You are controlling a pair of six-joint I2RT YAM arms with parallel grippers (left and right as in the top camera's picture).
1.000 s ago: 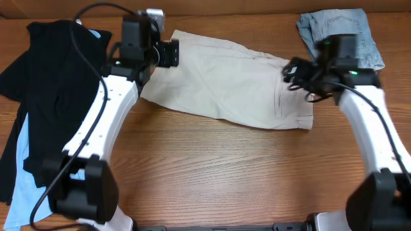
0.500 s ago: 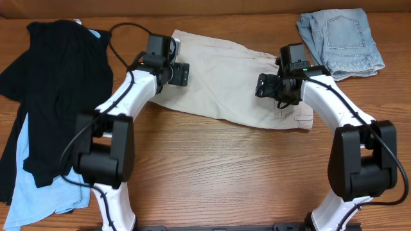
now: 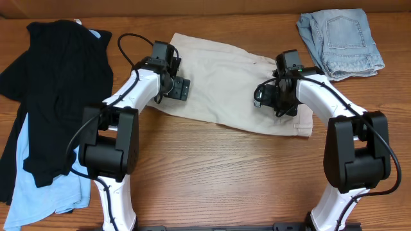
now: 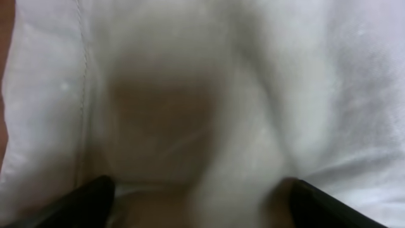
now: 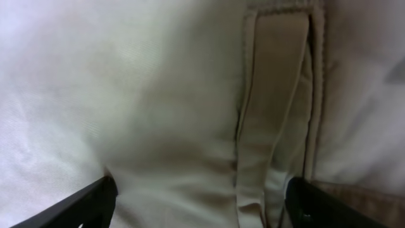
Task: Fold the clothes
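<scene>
Wood-grain tabletop (image 3: 212, 173) serves as the folding bench, with the large beige khaki cotton shorts (image 3: 225, 80) lying flat across its far middle, between two white arms. The left gripper (image 3: 180, 88) is lowered onto the shorts' left end, near a stitched edge. Its black fingertips (image 4: 88, 199) are spread wide in the wrist view, with cloth bunched between them and nothing pinched yet. The right gripper (image 3: 262, 97) is down on the opposite end at the waistband, beside a flat khaki welt pocket (image 5: 272, 88). Its jaws are likewise parted over the fabric.

Taking the two ends at once would likely let the arms lift the garment evenly and lay one half over the other without dragging it. The thicker waistband should also give the right side a firmer hold.

Waiting their turn are a crumpled black garment (image 3: 58, 83) heaped over a light-blue garment (image 3: 26, 160) at the left edge, and pale denim shorts (image 3: 340, 42) at the far right corner. All lie well apart from the work in hand.
</scene>
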